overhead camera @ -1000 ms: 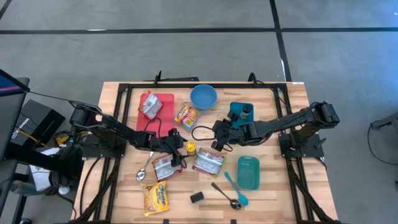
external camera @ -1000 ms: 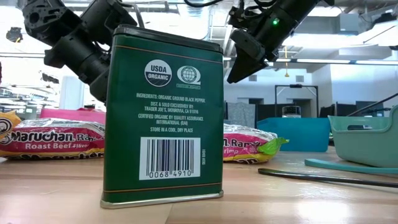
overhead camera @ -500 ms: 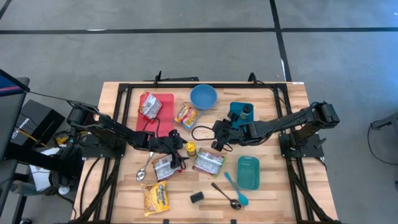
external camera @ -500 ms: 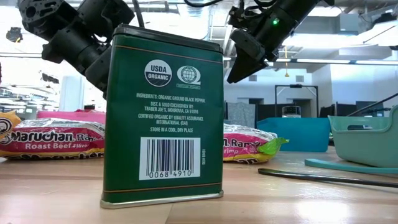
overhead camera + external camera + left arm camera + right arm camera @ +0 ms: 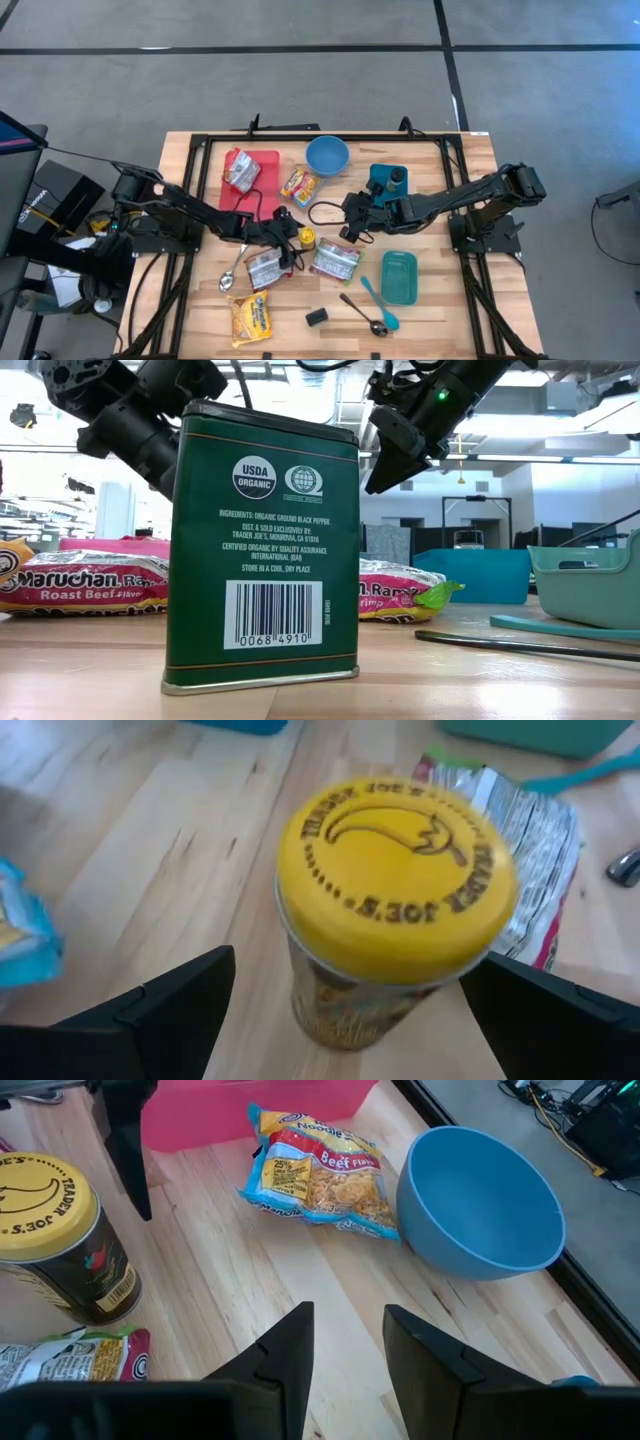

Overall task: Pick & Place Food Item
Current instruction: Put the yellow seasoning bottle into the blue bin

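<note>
A glass jar with a yellow lid [image 5: 395, 890] stands upright on the wooden table [image 5: 440, 270] near its middle. My left gripper [image 5: 350, 970] is open, one dark finger on each side of the jar just below the lid; I see no plain touch. In the high view it [image 5: 293, 240] comes at the jar [image 5: 307, 238] from the table's left. My right gripper [image 5: 348, 1320] hovers open with a narrow gap and nothing between its fingers, a little right of the jar [image 5: 55, 1230], above the table [image 5: 350, 228].
Noodle packets lie around the jar: [image 5: 300, 184], [image 5: 335, 260], [image 5: 263, 268], [image 5: 251, 318], and one on the red tray [image 5: 255, 175]. A blue bowl [image 5: 327, 155] stands at the back, a teal tub [image 5: 398, 277] at the right front, and a green tin [image 5: 265, 550] and spoon [image 5: 365, 315] near the front edge.
</note>
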Action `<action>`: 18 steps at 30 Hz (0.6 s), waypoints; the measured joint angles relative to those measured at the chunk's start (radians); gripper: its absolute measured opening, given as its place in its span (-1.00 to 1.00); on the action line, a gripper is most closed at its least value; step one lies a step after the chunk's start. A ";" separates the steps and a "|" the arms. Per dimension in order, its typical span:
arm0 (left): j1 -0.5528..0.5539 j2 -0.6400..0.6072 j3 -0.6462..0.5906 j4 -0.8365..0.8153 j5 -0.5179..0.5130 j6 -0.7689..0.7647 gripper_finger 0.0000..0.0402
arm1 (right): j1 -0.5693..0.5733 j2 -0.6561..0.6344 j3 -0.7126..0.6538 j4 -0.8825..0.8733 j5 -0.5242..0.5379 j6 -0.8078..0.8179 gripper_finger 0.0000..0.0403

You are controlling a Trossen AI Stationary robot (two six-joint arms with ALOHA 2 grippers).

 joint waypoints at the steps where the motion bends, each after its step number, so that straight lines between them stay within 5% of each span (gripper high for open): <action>1: 0.000 0.000 -0.002 -0.005 0.000 0.000 0.86 | 0.000 0.000 0.000 0.000 0.000 0.000 -0.42; 18: 0.006 0.172 0.079 -0.033 0.006 0.001 0.86 | 0.000 0.000 0.000 -0.005 0.000 0.000 -0.42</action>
